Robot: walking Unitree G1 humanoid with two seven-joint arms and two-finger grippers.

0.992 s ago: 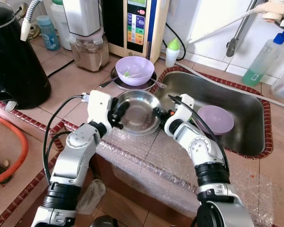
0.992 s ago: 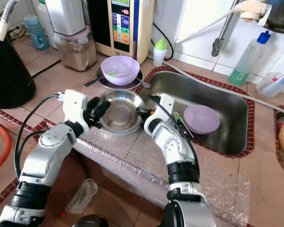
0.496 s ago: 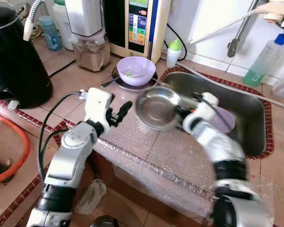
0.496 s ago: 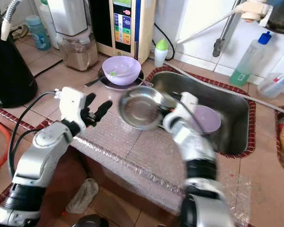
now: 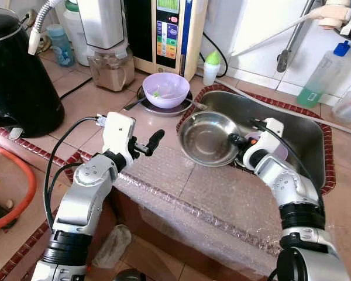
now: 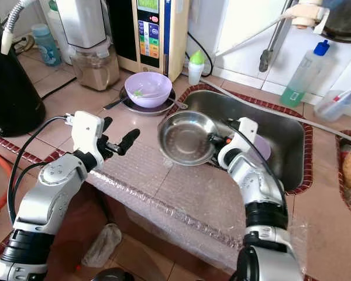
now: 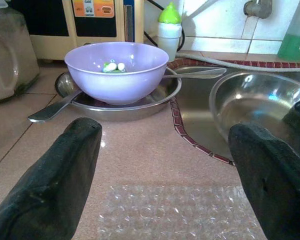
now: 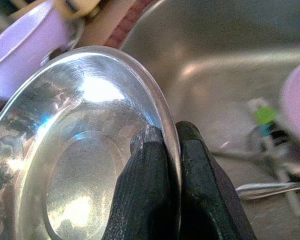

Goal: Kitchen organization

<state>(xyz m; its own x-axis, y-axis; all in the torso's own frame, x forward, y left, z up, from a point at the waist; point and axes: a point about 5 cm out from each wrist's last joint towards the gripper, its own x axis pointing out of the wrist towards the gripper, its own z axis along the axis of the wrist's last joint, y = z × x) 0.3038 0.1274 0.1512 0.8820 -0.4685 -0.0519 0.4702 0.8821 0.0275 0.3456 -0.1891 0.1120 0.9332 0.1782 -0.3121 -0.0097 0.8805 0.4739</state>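
The steel bowl [image 5: 207,139] is shallow, shiny and empty, with a flat round base and a thin rolled rim. I hold it tilted in the air over the near left edge of the sink [image 5: 307,126], its hollow facing up and toward me. My right gripper [image 5: 238,142] has its two black fingers [image 8: 147,195] pressed on the rim, one inside the bowl and one outside, at the bowl's right side, so the bowl sticks out to the left of my wrist.

My right wrist view gives the pinch up close, the rim running between the two pads, and beyond it the sink floor with a spoon [image 8: 270,186] and a bit of green scrap lying there. The head views do not let me see those; they show a purple bowl [image 5: 276,146] in the sink, just behind my right wrist.

My left gripper [image 5: 145,144] hovers over the counter [image 5: 82,105] with its fingers spread wide and nothing between them. Its wrist view looks across the tiles at a second purple bowl [image 7: 116,70] sitting on a steel plate [image 7: 155,97] with a spoon handle poking out beneath, and a small green-capped bottle [image 7: 169,27] behind.
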